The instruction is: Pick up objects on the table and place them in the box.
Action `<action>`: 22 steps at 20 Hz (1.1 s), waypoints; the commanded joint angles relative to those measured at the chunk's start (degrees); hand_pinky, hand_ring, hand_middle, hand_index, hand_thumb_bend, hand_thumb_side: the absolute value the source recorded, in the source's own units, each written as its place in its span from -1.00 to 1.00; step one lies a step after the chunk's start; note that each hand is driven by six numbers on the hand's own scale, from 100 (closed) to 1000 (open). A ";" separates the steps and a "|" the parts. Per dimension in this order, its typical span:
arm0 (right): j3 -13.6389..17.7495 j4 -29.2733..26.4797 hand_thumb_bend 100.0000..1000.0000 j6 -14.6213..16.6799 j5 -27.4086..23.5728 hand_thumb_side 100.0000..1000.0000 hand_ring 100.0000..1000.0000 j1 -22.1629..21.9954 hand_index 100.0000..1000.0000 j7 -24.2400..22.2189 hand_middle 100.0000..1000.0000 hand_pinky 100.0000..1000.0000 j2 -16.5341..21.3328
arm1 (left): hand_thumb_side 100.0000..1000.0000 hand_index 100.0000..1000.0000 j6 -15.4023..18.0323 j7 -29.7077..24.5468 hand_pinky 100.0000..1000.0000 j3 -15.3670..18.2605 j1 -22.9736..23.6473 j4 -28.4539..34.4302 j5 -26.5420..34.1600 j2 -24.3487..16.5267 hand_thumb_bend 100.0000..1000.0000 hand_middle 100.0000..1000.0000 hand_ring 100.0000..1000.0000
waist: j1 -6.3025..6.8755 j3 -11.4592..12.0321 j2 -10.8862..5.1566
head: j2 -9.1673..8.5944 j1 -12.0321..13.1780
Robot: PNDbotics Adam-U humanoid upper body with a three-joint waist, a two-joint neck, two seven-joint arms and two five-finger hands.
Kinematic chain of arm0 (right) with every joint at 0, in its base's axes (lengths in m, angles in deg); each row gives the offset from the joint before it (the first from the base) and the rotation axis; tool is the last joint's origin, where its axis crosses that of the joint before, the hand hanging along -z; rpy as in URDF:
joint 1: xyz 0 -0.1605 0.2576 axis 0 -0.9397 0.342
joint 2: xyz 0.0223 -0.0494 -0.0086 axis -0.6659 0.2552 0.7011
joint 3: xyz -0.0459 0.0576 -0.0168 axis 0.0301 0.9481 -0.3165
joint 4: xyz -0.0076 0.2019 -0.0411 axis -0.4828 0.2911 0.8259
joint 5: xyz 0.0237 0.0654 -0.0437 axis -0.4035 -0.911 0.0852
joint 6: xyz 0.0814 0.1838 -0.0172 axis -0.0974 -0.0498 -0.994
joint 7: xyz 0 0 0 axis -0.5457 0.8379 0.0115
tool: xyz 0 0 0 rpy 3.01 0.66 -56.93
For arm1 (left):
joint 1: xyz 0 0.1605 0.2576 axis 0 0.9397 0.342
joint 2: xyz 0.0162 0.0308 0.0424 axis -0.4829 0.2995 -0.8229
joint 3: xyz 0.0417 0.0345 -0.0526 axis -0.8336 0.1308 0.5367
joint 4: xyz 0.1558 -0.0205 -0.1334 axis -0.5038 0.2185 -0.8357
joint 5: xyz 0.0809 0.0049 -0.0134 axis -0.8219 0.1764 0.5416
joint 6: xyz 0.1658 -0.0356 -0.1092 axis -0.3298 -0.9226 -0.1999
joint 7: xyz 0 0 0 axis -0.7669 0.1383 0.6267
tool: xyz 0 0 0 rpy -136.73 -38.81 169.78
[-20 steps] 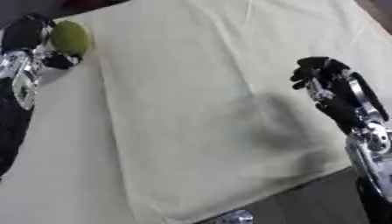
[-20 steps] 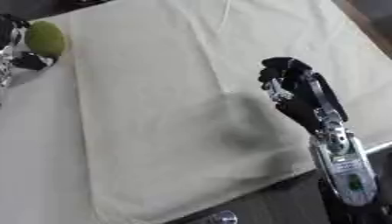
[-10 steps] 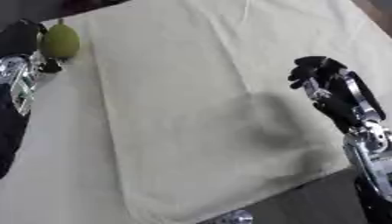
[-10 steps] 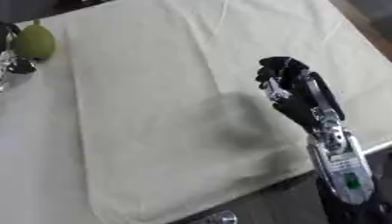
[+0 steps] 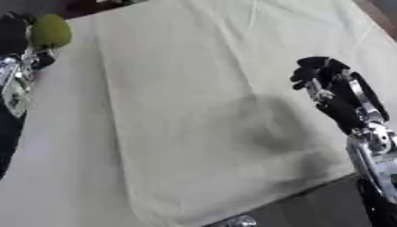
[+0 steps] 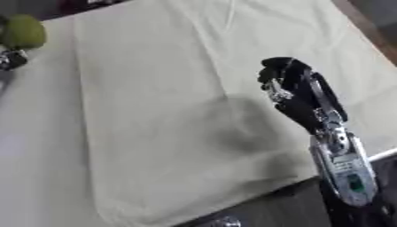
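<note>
A yellow-green pear-like fruit (image 5: 50, 31) is at the upper left, held in my left hand (image 5: 15, 37), whose dark fingers curl round it from the left. My right hand (image 5: 329, 84) hovers over the right side of the cream cloth (image 5: 201, 88), fingers curled and holding nothing. Its shadow falls on the cloth just left of it. No box shows in either view.
The cream cloth covers most of the table and is creased near the top. Its front edge runs diagonally at the bottom right, with dark floor (image 5: 310, 208) beyond. A pale bare strip of table (image 5: 54, 168) lies left of the cloth.
My left hand has carried the fruit up and toward the upper left. The right hand has stayed almost where it was.
</note>
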 commanded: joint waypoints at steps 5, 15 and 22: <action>0.90 -0.34 -1.00 0.00 -0.34 -0.22 0.22 -0.24 0.40 0.86 0.08 0.14 1.29 | -1.00 0.04 1.17 -6.39 -0.03 -1.76 3.01 12.11 6.14 -9.95 -0.96 -0.30 -0.14 | -1.03 1.76 -2.44 | -0.62 -0.73; 1.14 -0.05 -1.00 0.08 -0.57 -0.21 0.22 -1.13 0.40 1.17 0.09 0.14 1.47 | -0.92 0.22 1.32 -19.79 0.12 -1.35 11.27 15.18 1.83 -14.80 -0.64 -0.12 -0.04 | -2.17 4.97 -4.00 | -0.71 -1.00; 1.00 0.11 -1.00 0.23 -0.71 -0.21 0.22 -1.58 0.40 1.10 0.08 0.14 1.21 | -0.60 0.50 4.06 -25.28 0.26 -1.52 14.18 11.95 -2.13 -13.80 -0.14 0.15 0.15 | -3.38 5.93 -4.52 | -0.48 -0.57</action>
